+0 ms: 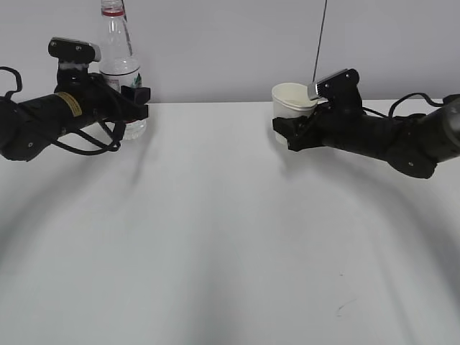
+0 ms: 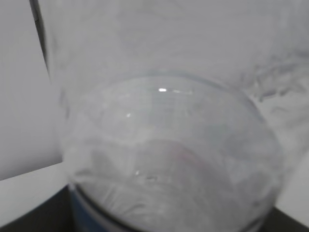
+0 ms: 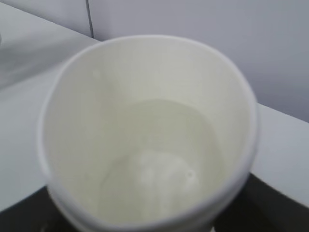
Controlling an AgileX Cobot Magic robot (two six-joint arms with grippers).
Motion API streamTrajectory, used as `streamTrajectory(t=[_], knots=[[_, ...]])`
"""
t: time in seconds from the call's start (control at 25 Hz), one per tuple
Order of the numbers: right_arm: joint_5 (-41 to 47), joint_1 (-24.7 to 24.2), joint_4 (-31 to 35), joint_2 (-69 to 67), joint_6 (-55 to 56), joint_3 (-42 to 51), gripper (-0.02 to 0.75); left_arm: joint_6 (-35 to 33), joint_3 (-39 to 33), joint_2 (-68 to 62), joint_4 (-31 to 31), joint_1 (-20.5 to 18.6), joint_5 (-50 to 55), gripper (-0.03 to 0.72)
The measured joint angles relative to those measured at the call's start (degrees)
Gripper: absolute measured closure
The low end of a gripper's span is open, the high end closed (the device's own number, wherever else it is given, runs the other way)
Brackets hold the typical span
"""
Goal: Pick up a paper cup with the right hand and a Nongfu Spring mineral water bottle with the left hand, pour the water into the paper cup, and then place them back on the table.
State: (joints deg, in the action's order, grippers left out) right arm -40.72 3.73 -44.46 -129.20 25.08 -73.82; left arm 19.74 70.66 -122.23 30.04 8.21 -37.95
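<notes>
Here, on the white table [image 1: 230, 237], the left hand [image 1: 136, 100] has its jaws clamped on the lower body of the Nongfu Spring mineral water bottle [image 1: 119, 57], which stands upright between the fingers; whether its base touches the surface cannot be told. The red neck ring rises well above the pincer, and the cap is cut off by the top of the exterior view. From the left wrist view the clear bottle [image 2: 169, 145] fills nearly the whole picture, blurred and pressed close to the camera.

Well apart to the right, the right hand [image 1: 295, 129] grips the paper cup [image 1: 293, 100] around its lower wall, the rolled rim standing above the fingers. In the right wrist view the cup [image 3: 145, 130] sits directly ahead of the pincer, mouth open to the camera, with water [image 3: 159, 159] pooled in its bottom.
</notes>
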Motion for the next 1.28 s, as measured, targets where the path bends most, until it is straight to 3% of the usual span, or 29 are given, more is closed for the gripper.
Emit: streamTrajectory(t=[0.76,1.28], knots=[[-7.1,-0.2,3.4,-5.7,-7.7,0.0,0.280,0.4,0.0,0.0,0.0,0.0,0.1,0.296],[-7.1,-0.2,3.5,-6.4,-8.5,0.0,0.280,0.5,0.0,0.0,0.0,0.0,0.1,0.296]])
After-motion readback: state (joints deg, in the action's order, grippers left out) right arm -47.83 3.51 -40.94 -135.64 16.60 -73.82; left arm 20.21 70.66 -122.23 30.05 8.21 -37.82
